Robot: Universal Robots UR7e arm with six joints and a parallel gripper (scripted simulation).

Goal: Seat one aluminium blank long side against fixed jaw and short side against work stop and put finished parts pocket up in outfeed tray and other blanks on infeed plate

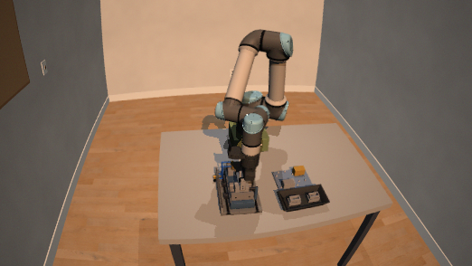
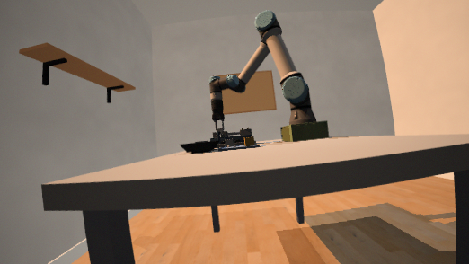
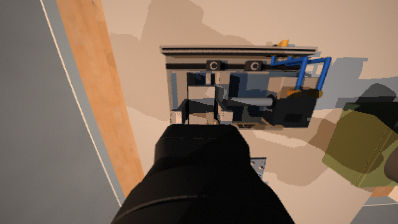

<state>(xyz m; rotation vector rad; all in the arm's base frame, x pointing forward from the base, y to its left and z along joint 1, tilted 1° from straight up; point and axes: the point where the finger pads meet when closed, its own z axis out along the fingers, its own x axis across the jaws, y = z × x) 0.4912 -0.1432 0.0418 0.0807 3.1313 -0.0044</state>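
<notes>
1. The brown and grey robot arm (image 1: 250, 68) stands on a green block (image 2: 305, 131) at the back of the pale bench (image 1: 190, 213). It bends up high, then folds down.
2. Its black wrist points straight down over the grey vise (image 1: 239, 196).
3. The pincer (image 1: 244, 185) is closed on a silver aluminium block (image 3: 200, 100), down in the vise's gap.
4. To the side lies a blue-grey infeed plate (image 1: 289, 180) with an orange brass block (image 1: 298, 170) on it.
5. Two grey finished parts (image 1: 304, 198) sit in the black tray (image 1: 284, 204).
</notes>
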